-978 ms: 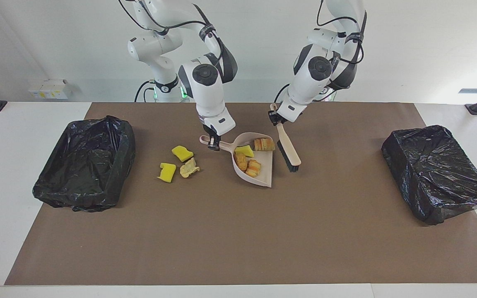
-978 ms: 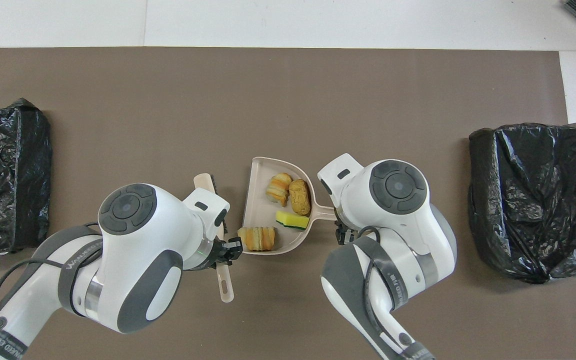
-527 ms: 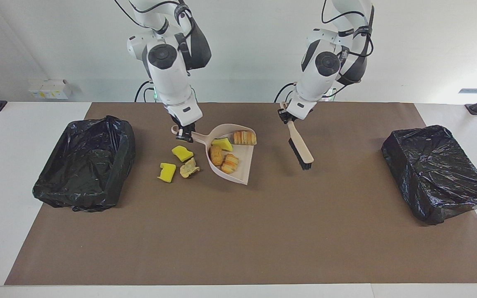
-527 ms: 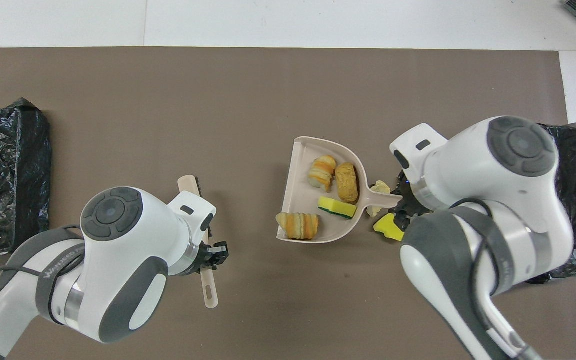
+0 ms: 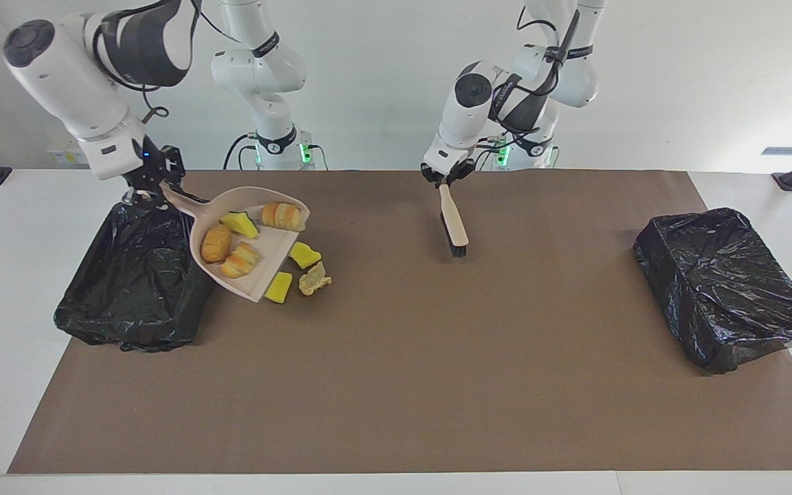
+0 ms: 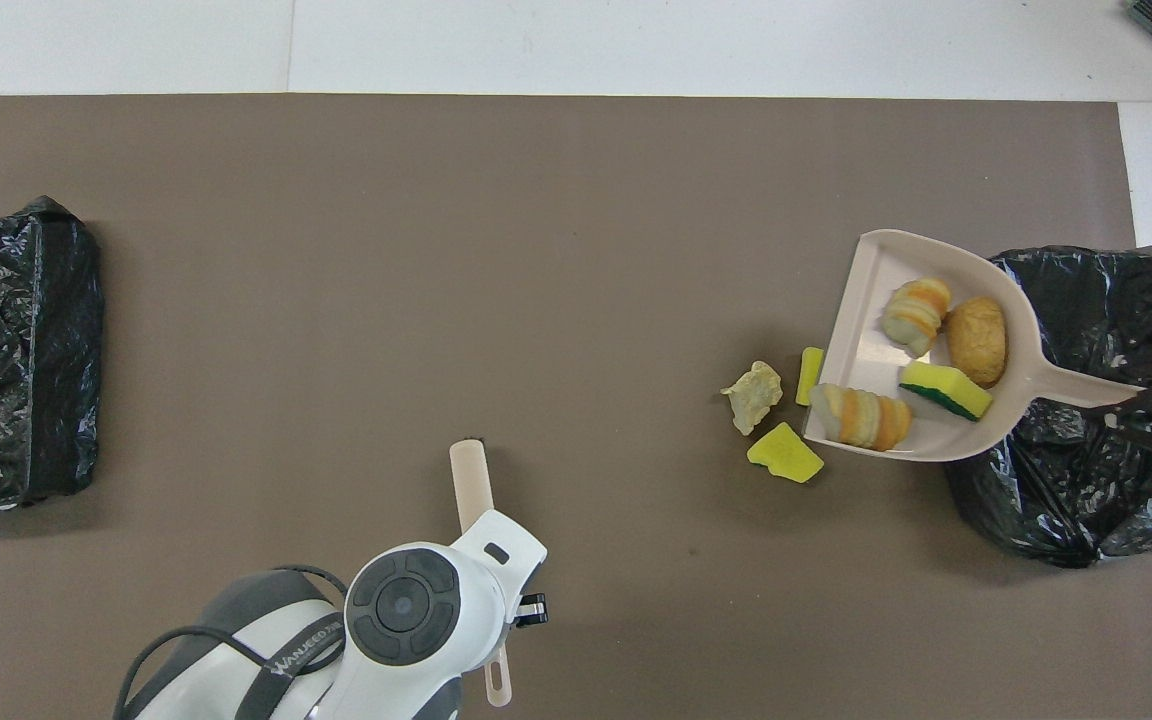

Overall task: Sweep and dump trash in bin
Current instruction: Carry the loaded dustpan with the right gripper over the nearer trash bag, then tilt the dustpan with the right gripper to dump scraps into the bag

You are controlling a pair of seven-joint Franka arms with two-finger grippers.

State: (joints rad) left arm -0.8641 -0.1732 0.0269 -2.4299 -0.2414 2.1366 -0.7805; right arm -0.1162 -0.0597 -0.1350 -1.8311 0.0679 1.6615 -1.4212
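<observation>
Four scraps (image 5: 239, 242) in dustpan (image 5: 269, 242), raised over bin (image 5: 136, 275) rim; right gripper (image 5: 156, 180) clamps its handle. Left gripper (image 5: 445, 176) clamps brush (image 5: 454, 223) over mat.

One marking can be partly read: grey lettering along the dark band of the left arm (image 6: 286, 655), at the bottom of the overhead view, seemingly "WANXEED"; the exact spelling is uncertain.

Bright, even light; soft shadows
</observation>
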